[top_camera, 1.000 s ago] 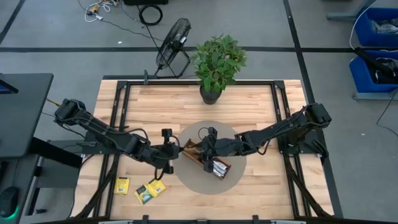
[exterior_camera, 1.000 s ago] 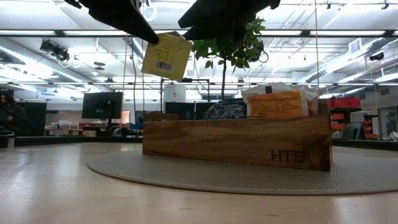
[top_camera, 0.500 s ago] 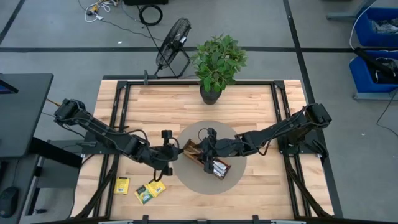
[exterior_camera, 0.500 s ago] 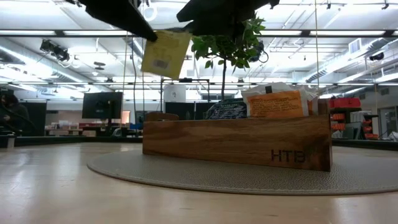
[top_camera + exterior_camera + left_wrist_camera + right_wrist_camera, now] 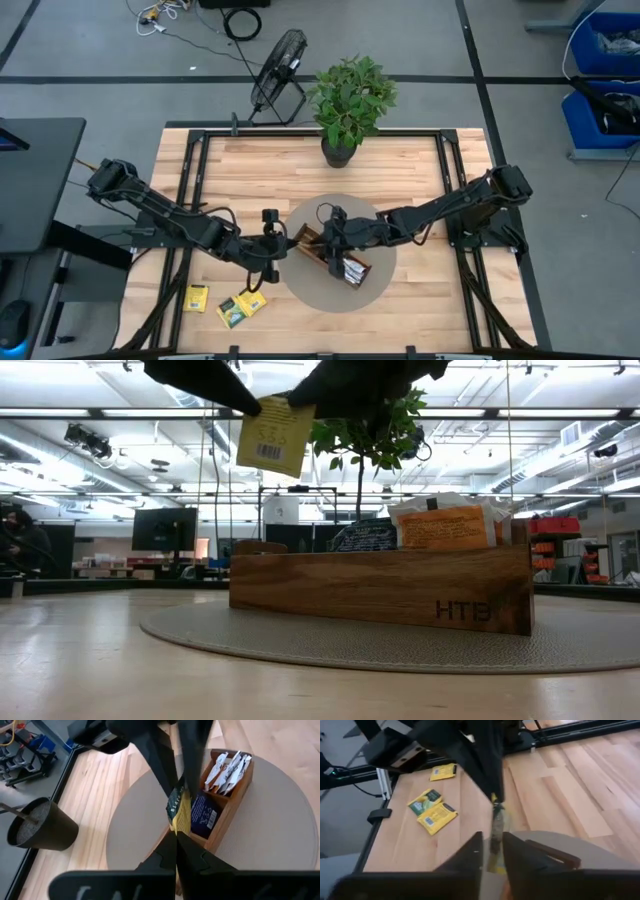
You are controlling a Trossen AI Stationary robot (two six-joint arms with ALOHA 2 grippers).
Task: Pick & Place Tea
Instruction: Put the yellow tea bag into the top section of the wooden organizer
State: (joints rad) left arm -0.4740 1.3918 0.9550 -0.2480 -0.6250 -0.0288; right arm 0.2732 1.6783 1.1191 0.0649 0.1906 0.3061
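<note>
Potted plant (image 5: 350, 105), fan (image 5: 278, 62), tray (image 5: 380, 588).
</note>
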